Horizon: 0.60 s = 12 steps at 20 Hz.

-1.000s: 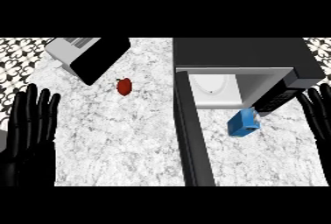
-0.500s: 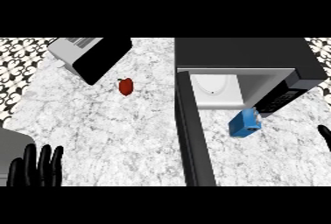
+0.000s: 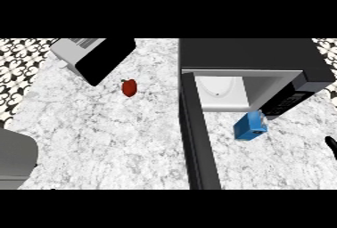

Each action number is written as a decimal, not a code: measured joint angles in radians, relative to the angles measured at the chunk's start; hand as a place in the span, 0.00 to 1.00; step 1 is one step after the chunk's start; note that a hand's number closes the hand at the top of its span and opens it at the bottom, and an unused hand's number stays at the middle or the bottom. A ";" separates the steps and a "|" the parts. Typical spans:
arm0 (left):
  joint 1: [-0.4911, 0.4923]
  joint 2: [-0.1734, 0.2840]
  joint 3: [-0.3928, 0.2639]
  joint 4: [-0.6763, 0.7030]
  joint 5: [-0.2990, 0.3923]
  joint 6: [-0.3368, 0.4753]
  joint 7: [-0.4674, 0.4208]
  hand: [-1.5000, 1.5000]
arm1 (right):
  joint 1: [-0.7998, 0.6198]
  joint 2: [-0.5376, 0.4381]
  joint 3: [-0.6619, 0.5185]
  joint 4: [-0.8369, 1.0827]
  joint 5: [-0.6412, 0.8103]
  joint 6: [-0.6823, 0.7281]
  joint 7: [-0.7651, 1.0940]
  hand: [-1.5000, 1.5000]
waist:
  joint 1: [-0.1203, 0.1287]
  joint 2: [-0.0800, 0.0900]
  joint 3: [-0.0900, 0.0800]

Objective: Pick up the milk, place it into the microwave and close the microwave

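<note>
White marbled counter (image 3: 118, 142) fills most of the view. Microwave (image 3: 253, 55) sits far right – black body, white cavity exposed, round plate inside (image 3: 220, 87). Its door (image 3: 197, 138) stands swung open, a long dark slab running toward the near edge, hinged at the cavity's left side. The control panel (image 3: 289, 99) is at the cavity's right. Far left – a toaster oven (image 3: 99, 53), pale body with a dark front, set at an angle. A grey block shows at the near left edge; the left hand is out of sight. Milk (image 3: 251, 126) – blue carton, on the counter right of the open door, just near of the cavity's right corner, outside the microwave. Small red pepper-like item (image 3: 129, 87) lies near the toaster oven. Right hand (image 3: 331, 144) – only a black sliver at the right edge, well apart from the milk; can't tell how its fingers sit.
</note>
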 measured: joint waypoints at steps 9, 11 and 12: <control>0.187 0.143 -0.019 -0.021 0.113 0.011 -0.234 0.00 | -0.074 0.062 0.045 0.130 0.161 -0.032 -0.056 0.00 | 0.010 0.001 0.000; 0.212 0.160 -0.034 -0.007 0.127 0.013 -0.286 0.00 | -0.100 0.070 0.054 0.156 0.191 -0.047 -0.052 0.00 | 0.010 0.001 0.000; 0.222 0.171 -0.034 -0.007 0.139 0.014 -0.305 0.00 | -0.115 0.070 0.051 0.174 0.201 -0.050 -0.056 0.00 | 0.009 0.001 0.000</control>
